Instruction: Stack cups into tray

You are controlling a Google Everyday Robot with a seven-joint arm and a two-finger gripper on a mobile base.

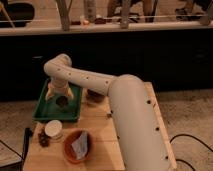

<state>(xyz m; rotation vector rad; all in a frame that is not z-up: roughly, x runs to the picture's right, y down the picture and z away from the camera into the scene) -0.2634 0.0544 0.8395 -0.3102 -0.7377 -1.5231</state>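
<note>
The dark green tray (45, 107) lies at the left of the wooden table. My gripper (59, 98) hangs over the tray's middle, pointing down. A dark brown cup (62, 102) sits right under the gripper, inside the tray; I cannot tell whether it is held. A second dark brown cup (94, 96) stands just right of the tray, partly hidden behind my arm. The white cup (53, 129) stands on the table just in front of the tray's near rim.
A terracotta bowl (77, 146) with a white packet in it sits at the table's front. A small dark object (44, 140) lies left of it. My thick arm (132, 120) covers the table's right half. A dark counter runs behind.
</note>
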